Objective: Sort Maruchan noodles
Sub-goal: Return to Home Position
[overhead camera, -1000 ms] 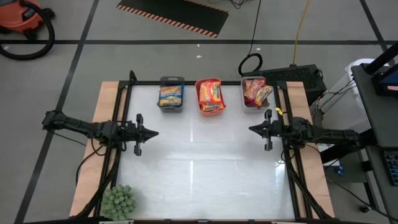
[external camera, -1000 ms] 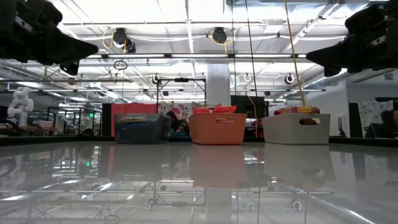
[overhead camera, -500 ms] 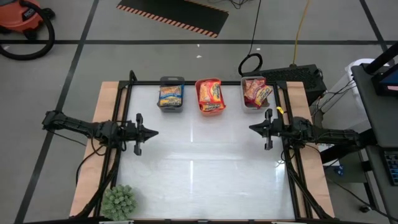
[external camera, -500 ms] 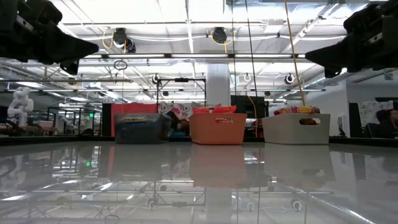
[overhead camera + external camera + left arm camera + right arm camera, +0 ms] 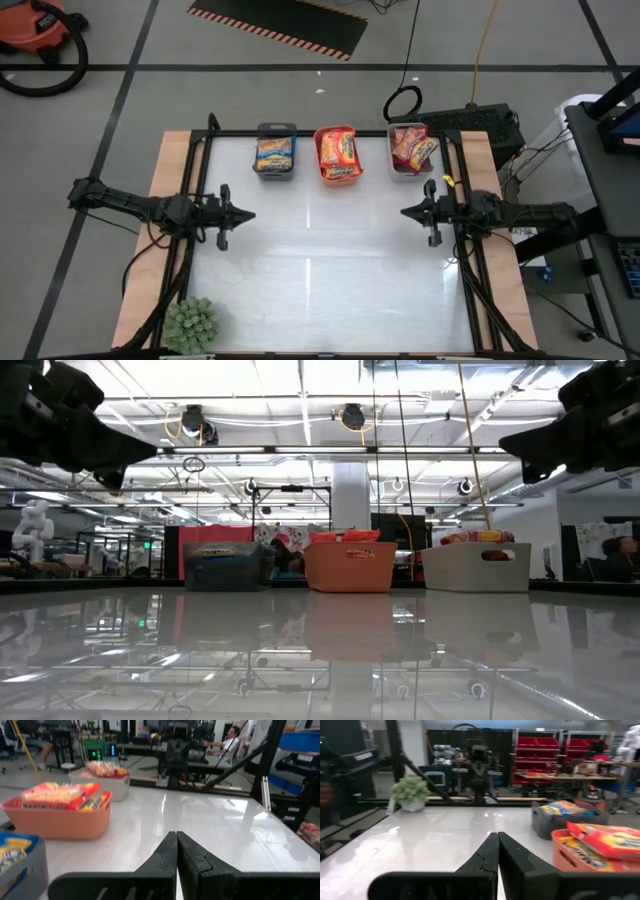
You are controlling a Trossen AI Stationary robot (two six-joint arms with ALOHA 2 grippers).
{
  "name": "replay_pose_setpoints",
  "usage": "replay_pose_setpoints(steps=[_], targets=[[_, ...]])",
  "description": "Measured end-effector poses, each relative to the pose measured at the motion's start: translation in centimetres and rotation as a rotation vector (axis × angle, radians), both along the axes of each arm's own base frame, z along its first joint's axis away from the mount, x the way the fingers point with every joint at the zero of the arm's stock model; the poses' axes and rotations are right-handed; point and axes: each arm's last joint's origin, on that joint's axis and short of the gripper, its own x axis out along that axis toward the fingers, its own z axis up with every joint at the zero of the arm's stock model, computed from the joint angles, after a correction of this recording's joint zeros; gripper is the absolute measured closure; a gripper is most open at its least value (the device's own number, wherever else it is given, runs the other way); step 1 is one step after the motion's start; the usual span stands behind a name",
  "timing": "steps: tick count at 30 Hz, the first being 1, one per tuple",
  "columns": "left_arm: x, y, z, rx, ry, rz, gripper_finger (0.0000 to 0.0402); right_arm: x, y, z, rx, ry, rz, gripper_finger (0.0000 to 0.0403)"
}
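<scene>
High view: Maruchan noodles (image 5: 338,150) sit in orange bin (image 5: 339,181) and neighbour bins (image 5: 275,128). Left gripper (image 5: 246,213) and right gripper (image 5: 404,211) off either side of it, well clear, both with fingers pressed together.

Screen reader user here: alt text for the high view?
Along the table's far edge, a dark bin holds blue-yellow noodle packs, an orange bin orange packs, a grey bin red packs. Left pincer and right pincer hover shut at opposite sides.
</scene>
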Motion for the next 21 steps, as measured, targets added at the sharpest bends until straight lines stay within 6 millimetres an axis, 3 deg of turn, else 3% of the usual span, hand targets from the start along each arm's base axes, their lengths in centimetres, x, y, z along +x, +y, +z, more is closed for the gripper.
replay_pose_setpoints(steps=[21], targets=[[0.02, 0.03, 0.40, 0.003, -0.041, 0.009, 0.0400, -0.05, 0.94, -0.02, -0.012, 0.002, 0.127, 0.0403]])
